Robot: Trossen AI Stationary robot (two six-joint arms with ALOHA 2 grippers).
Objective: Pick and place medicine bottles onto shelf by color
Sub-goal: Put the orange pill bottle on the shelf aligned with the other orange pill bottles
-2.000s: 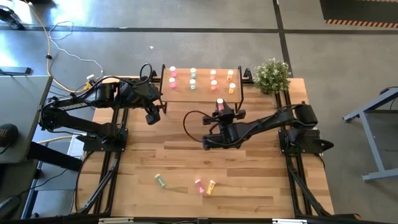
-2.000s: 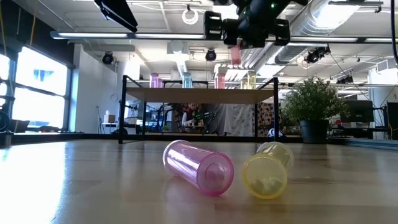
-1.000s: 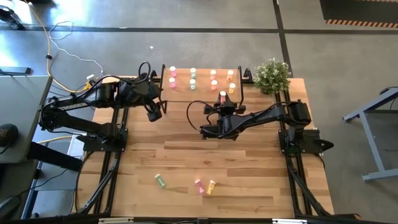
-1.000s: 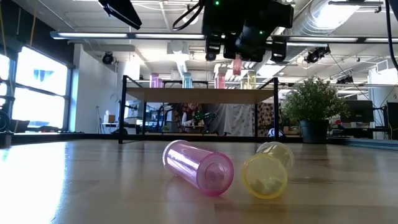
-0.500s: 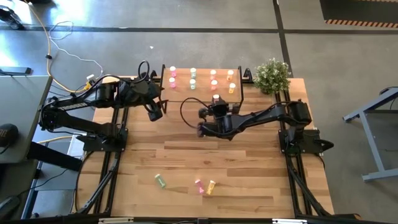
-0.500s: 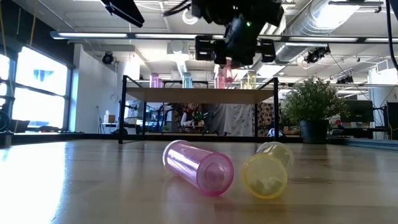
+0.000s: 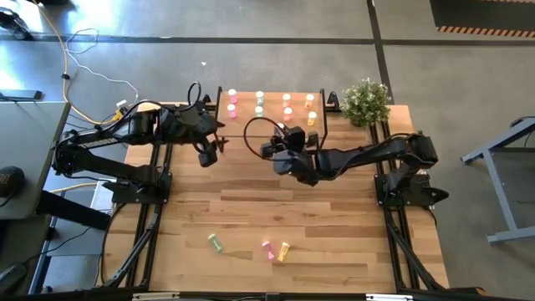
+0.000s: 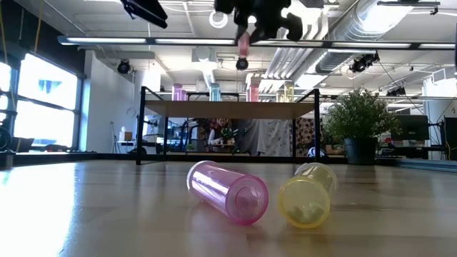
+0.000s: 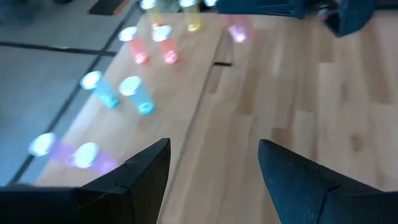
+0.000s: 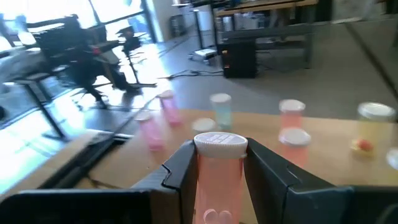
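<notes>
While the left gripper [image 7: 207, 155] waits open, the right gripper [image 10: 219, 163] clamps 1 pink bottle [image 10: 219, 174] before the shelf [image 7: 276, 125].

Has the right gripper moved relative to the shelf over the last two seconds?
Yes. The right gripper, shut on a pink bottle, has moved leftward along the shelf's front edge and closer to it.

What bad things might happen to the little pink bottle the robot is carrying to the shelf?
1. The right gripper pinches the pink bottle high above the table; if the grip slips, it could fall and roll away.
2. The shelf already holds upright bottles standing close together, so setting this one down might knock a neighbour over.
3. The left gripper waits open beside the shelf; the two arms could bump.
</notes>
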